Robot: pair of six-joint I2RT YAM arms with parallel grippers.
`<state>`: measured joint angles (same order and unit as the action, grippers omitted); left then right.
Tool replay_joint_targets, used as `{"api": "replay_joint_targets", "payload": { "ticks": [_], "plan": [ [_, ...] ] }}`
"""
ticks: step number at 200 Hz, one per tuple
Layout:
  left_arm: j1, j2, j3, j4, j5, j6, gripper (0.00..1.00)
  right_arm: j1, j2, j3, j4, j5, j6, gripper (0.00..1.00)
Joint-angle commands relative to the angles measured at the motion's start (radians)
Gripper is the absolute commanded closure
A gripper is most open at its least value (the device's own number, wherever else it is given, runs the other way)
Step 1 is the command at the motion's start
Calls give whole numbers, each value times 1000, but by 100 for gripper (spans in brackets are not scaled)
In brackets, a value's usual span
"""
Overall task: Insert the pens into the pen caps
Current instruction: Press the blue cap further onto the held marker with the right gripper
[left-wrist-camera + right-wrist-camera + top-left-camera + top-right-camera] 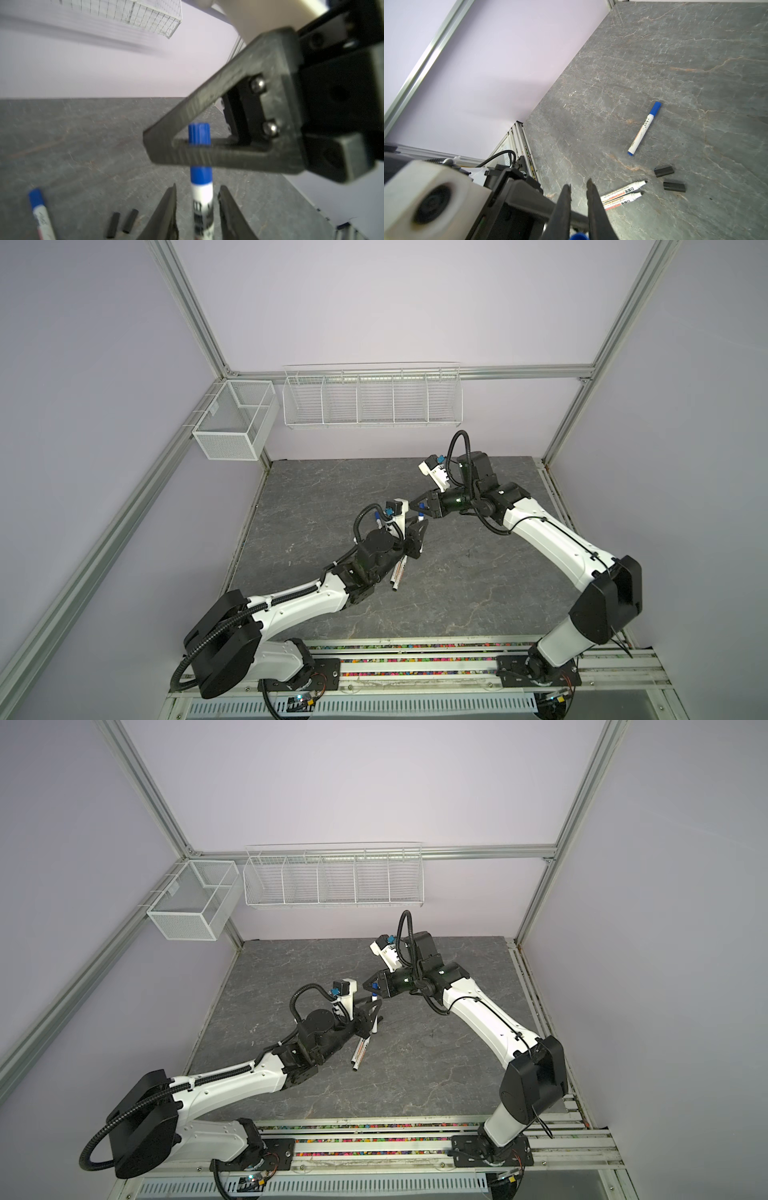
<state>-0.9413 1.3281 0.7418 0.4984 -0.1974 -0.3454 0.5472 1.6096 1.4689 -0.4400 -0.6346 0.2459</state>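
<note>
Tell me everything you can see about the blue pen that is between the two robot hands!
The blue pen has a slim white barrel with dark print and looks like plastic. Its blue cap, ribbed at the end, is on. The right gripper is shut on that cap and holds the pen. The left gripper is open, with a finger on each side of the barrel and a gap on both sides, so it is not touching. The pen's far end is out of view.
</note>
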Motion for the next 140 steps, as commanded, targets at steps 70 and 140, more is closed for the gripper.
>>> {"api": "replay_joint_targets", "payload": {
  "ticks": [70,140],
  "plan": [
    [15,16,51,-161,195,51,50,-50,-60,-17,40,-74,70,93],
    [15,57,68,-230,280,59,50,-77,-76,-21,44,-79,68,93]
  ]
}}
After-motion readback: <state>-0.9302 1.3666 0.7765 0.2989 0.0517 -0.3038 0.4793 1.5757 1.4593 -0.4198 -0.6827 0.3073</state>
